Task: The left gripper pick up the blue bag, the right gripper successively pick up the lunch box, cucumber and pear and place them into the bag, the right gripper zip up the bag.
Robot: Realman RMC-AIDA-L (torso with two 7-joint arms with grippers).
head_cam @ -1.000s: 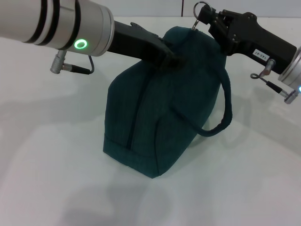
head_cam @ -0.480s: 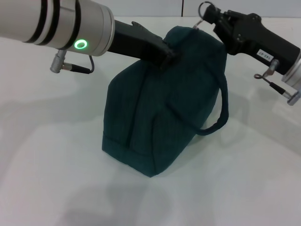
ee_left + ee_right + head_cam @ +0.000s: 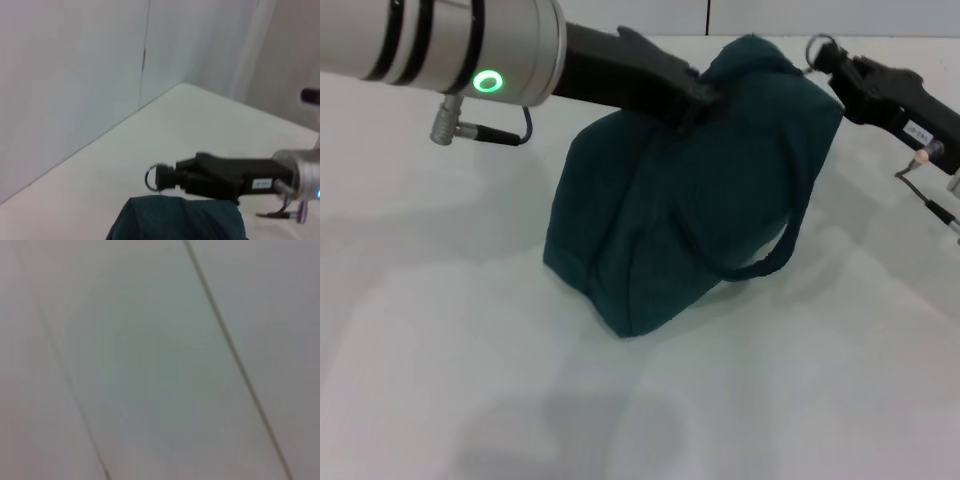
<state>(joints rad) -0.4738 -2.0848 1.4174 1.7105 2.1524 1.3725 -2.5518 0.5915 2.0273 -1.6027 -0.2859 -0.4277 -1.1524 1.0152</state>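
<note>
The blue bag (image 3: pixel 670 220) stands closed and tilted on the white table; one loop handle (image 3: pixel 785 245) hangs on its right side. My left gripper (image 3: pixel 695 100) is shut on the fabric at the bag's top. My right gripper (image 3: pixel 832 62) is at the bag's top right corner, shut on the zipper's ring pull (image 3: pixel 819 46). The left wrist view shows the bag's top (image 3: pixel 175 220) and the right gripper (image 3: pixel 167 177) holding the ring pull (image 3: pixel 151 177). The lunch box, cucumber and pear are out of view.
The white table (image 3: pixel 440 330) spreads around the bag. A pale wall (image 3: pixel 75 75) stands behind the table's far edge. The right wrist view shows only a pale panelled surface (image 3: pixel 150 365).
My right gripper has moved to the right with the ring pull. The bag's top has shifted right with it, and my left gripper has followed slightly right and up.
</note>
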